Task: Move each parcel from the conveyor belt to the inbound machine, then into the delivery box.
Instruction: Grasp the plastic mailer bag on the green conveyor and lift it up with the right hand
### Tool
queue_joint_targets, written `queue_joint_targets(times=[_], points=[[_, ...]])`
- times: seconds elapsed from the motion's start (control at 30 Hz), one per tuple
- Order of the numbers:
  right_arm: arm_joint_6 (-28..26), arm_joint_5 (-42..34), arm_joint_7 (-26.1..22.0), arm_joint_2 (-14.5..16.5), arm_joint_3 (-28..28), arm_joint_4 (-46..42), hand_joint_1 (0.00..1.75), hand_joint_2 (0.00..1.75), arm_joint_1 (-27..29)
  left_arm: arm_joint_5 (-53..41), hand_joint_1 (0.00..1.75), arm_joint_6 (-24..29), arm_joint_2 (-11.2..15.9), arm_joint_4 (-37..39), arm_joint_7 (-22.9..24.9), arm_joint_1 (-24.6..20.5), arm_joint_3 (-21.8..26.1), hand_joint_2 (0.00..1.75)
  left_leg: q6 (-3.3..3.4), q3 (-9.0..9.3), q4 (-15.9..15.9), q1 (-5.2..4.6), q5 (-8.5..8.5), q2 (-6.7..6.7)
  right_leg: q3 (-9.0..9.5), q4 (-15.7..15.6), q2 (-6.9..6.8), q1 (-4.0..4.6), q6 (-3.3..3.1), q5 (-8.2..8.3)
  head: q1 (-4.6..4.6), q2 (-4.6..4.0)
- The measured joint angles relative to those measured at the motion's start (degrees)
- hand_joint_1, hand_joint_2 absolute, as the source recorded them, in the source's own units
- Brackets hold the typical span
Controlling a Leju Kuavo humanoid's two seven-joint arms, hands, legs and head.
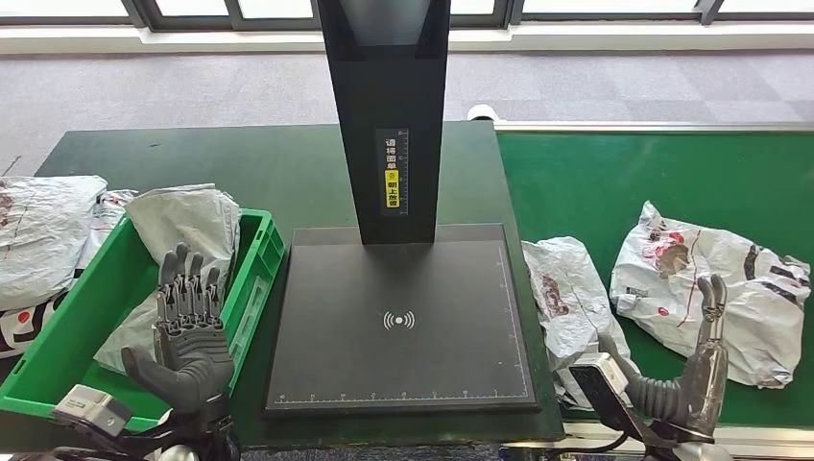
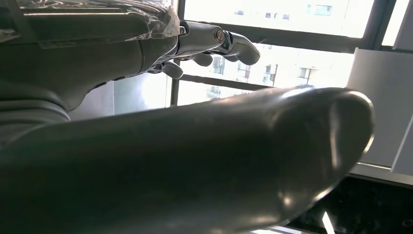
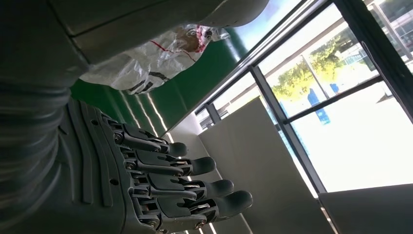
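Note:
Two crumpled white parcels lie on the green conveyor belt (image 1: 595, 173): a small one (image 1: 566, 293) right beside the inbound machine, and a larger one (image 1: 715, 279) with red and black print farther right, also seen as a white parcel (image 3: 156, 61) in the right wrist view. The inbound machine is a black platform (image 1: 398, 322) with a black column (image 1: 389, 106). A grey parcel (image 1: 187, 226) lies in the green delivery box (image 1: 251, 288). My left hand (image 1: 190, 331) hovers open over the box, fingers straight. My right hand (image 1: 696, 370) is raised open near the belt's front edge, holding nothing.
More white parcels (image 1: 43, 235) are piled on the dark green table left of the box. Grey carpet and a window wall lie beyond the table. The belt has a pale metal frame (image 1: 653, 126) along its far edge.

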Motion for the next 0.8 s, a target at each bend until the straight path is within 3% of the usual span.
queue_joint_targets(times=[0.3, 0.43, 0.63, 0.8], points=[[0.08, 0.00, 0.04, 0.21, -0.40, 0.65, 0.00, 1.75, -0.02, -0.34, 0.00, -0.12, 0.16, -0.04, 0.00, 0.15, -0.34, 0.00, 0.00, 0.00, 0.00, 0.00, 0.00, 0.00, 0.00, 0.00, 0.00, -0.01, 0.00, 0.00, 0.01, 0.00], [1.45, 0.63, 1.43, 0.25, -0.88, 1.93, 0.00, 1.75, -0.76, -6.63, 0.00, -2.87, 0.38, -0.01, 0.30, -0.14, -1.64, 0.00, 0.00, 0.00, 0.00, -0.01, 0.00, 0.01, 0.00, 0.00, 0.01, -0.01, 0.00, 0.00, -0.01, 0.00], [3.97, 3.33, 4.68, 0.17, -2.76, 11.38, 0.00, 1.75, -4.88, -9.21, 0.00, -11.16, 0.68, 0.03, -1.03, -1.36, -5.09, 0.00, 0.01, 0.04, 0.01, -0.01, 0.01, 0.03, 0.01, 0.00, 0.03, -0.01, -0.01, 0.04, 0.00, 0.00], [6.74, 1.20, 4.43, 0.01, -5.62, 21.76, 0.00, 1.75, -8.13, -10.96, 0.00, -13.30, 0.92, 0.15, -1.19, -2.87, -6.45, 0.00, 0.05, 0.04, 0.03, -0.01, 0.06, 0.01, 0.03, 0.00, 0.00, -0.01, -0.01, 0.05, 0.01, 0.00]])
